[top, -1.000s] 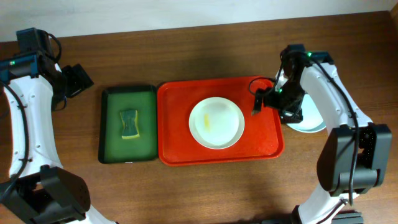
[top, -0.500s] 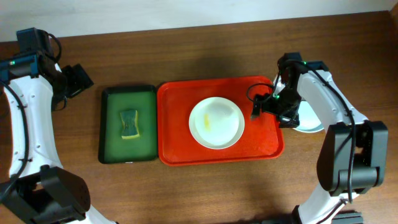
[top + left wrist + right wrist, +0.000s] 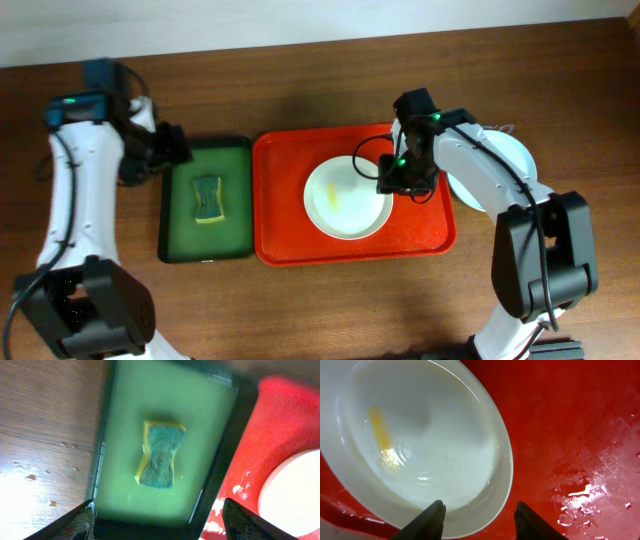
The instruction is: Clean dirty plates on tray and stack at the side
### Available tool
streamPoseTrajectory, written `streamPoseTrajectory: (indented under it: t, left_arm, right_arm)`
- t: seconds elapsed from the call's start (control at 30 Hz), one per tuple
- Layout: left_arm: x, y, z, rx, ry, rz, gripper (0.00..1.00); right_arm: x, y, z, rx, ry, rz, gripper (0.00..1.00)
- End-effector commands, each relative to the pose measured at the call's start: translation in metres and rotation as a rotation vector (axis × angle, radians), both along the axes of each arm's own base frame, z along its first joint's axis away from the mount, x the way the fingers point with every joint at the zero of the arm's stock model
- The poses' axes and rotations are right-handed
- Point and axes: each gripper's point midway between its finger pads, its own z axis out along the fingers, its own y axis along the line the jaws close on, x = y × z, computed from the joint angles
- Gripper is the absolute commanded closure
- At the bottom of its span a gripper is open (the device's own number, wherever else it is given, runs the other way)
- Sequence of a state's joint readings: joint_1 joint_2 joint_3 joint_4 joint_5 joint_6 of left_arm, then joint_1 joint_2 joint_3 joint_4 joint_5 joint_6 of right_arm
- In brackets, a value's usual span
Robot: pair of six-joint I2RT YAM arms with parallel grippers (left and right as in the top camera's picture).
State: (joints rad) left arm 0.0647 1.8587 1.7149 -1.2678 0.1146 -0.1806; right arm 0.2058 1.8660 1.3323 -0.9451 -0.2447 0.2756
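Moved in over the last second from the 3 o'clock rim of the red tray (image 3: 432, 224): right gripper (image 3: 384, 180), now at the 3 o'clock edge of the cream-white plate (image 3: 348, 197). Likewise swung inward, from out past the 9 o'clock side of the dark green tray (image 3: 236, 165) to its 11 o'clock corner: left gripper (image 3: 176, 146). In the right wrist view, fingers (image 3: 434, 519) partly apart and straddling the plate's rim, one above the plate's hollow, the other above wet red plastic. Nothing clamped, and contact with the rim not clear. In the left wrist view, fingers (image 3: 80, 521) spread wide at the lower corners, holding nothing, hanging above the green tray. Flat in the middle of that tray, a yellow-and-green sponge (image 3: 160, 455). Outward from the right gripper: plate near the centre of the red tray, with a yellowish smear (image 3: 380, 427) toward 9 o'clock of its middle. Water droplets (image 3: 575, 505) on the tray floor toward 4 o'clock of the plate. Green tray just beside the red one at its 9 o'clock side, long edges close to touching. Beyond the red tray's 3 o'clock rim, on the wooden table (image 3: 300, 90), a pale plate or stack (image 3: 514, 150), largely hidden behind the right arm. Number of plates there impossible to tell.
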Motion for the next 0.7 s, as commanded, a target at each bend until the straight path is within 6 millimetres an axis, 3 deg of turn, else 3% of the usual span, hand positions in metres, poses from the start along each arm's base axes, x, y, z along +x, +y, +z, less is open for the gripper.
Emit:
streamPoseTrajectory:
  t: [0.0,0.13,0.33,0.5,0.67]
  left_arm:
    - [-0.012,-0.013,-0.025,0.059,0.044,-0.089,0.21]
    - [-0.011,-0.028,-0.044,0.060,0.033,-0.131,0.21]
    - [-0.010,-0.031,-0.047,0.061,0.030,-0.138,0.26]
    - [-0.010,-0.031,-0.048,0.062,0.031,-0.138,0.28]
    - [-0.013,-0.022,-0.051,0.116,0.043,-0.133,0.29]
  right_arm:
    - [-0.002,-0.003,-0.008,-0.024,-0.013,0.008,0.53]
    - [-0.002,-0.008,-0.024,-0.051,-0.040,0.004,0.53]
    - [-0.001,-0.016,-0.037,-0.083,-0.054,-0.062,0.59]
    - [-0.003,-0.016,-0.039,-0.084,-0.050,-0.061,0.95]
    - [-0.003,-0.016,-0.039,-0.084,-0.049,-0.061,0.96]
